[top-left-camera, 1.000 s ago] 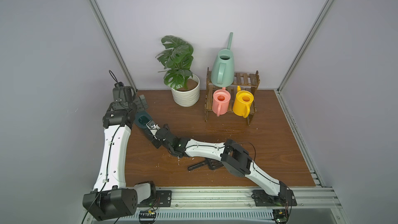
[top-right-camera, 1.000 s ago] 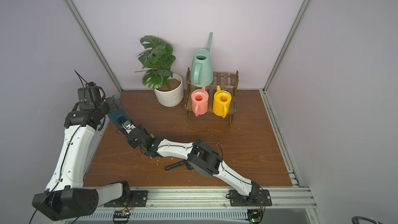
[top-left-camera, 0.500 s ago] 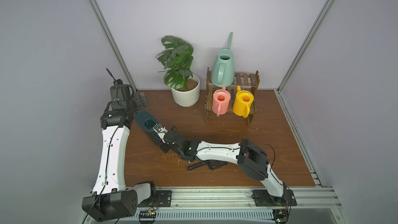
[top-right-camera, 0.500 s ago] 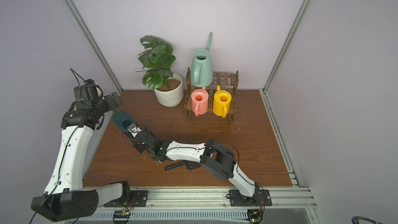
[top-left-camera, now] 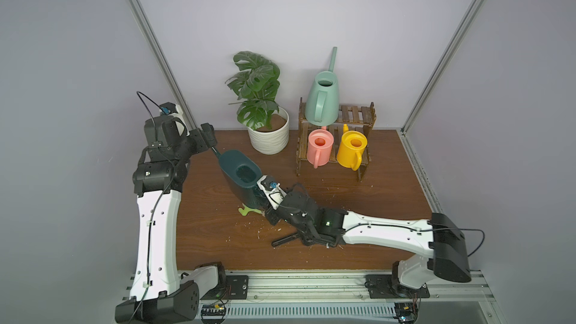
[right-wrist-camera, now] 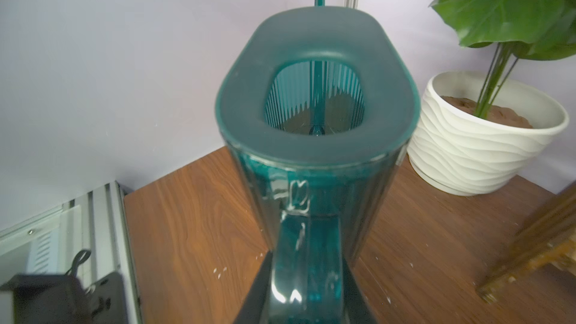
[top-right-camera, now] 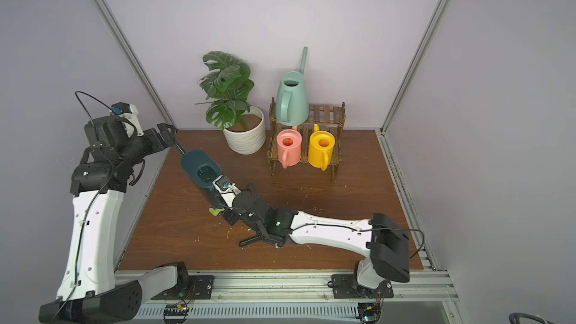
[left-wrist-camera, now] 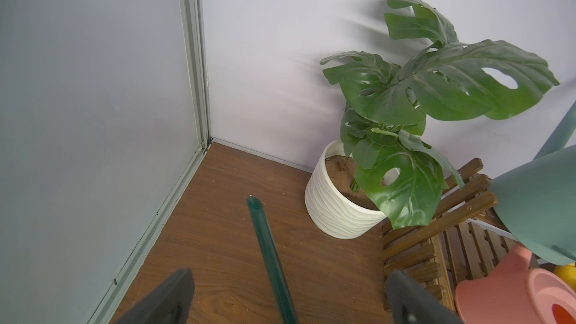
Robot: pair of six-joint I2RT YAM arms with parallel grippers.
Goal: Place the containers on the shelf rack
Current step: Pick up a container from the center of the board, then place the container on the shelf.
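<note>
Brown wood-grain tabletop (top-left-camera: pixel 389 213) runs from the front rail to the pale back wall, and the work in hand sits on its near left half. Closest to you, the right gripper (right-wrist-camera: pixel 307 291) is pressed tight onto the handle (right-wrist-camera: pixel 307 244) of the teal can (top-left-camera: pixel 240 176), one finger on each side. The can leans away from the arm. Its base is clear of the table.

Further back, its thin spout (left-wrist-camera: pixel 271 257) runs between the fingers of the left gripper (left-wrist-camera: pixel 290 300), which are spread wide and hold nothing. The wrist view shows a gap on both sides.

Behind that stands the white plant pot (top-left-camera: pixel 269 140), and just beside it the rack (top-left-camera: pixel 364 110). The sage can (top-left-camera: pixel 322 98) takes the plant side of the upper tier, while the pink can (top-left-camera: pixel 319 148) and yellow can (top-left-camera: pixel 352 148) fill the lower one.

By this layout you are on the fourth and last can, at the carry. The free place looks to be the bare upper slats beside the sage can. Next you will likely need to draw the spout out from between the left fingers, raise the can upright, and swing it past the leaves. Set it down square, because the spot is narrow.
</note>
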